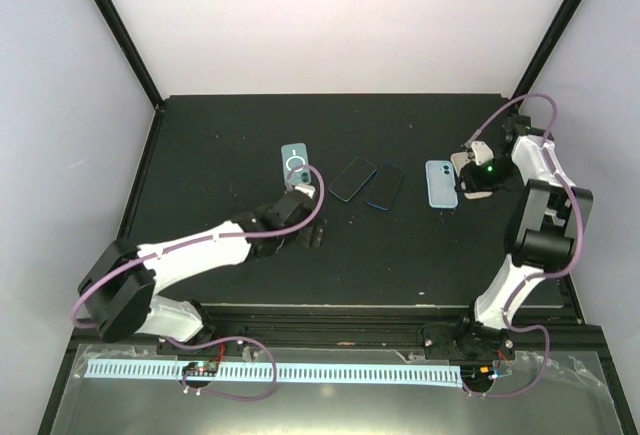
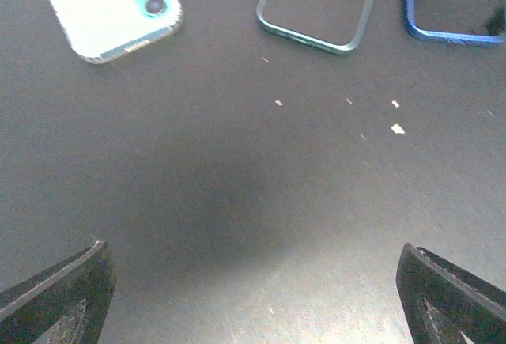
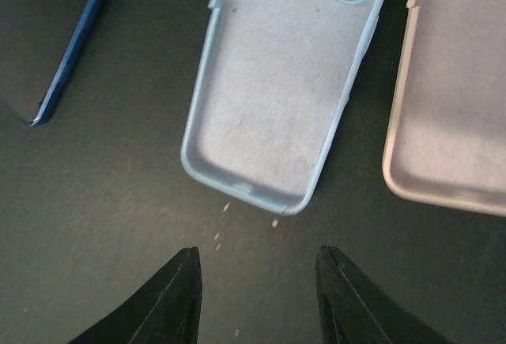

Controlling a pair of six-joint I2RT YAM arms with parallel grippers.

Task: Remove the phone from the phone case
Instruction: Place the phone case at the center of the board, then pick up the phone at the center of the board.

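The light-blue soft phone case (image 3: 273, 83) lies empty and hollow side up on the black table (image 1: 220, 145), with its round camera hole at the far end. A beige case (image 3: 451, 99) of the same shape lies just beside it, also hollow side up. The right gripper (image 3: 257, 253) hangs just short of the blue case's near end, its jaws partly apart with nothing between them. A blue-rimmed dark phone (image 2: 455, 0) lies screen up near the case on its other side, next to a teal-rimmed dark phone (image 2: 320, 0). Beyond that lies a pale phone (image 2: 107, 4), back up, showing two camera lenses. The left gripper (image 2: 251, 253) points at this row from near the table's middle, its jaws wide apart and empty.
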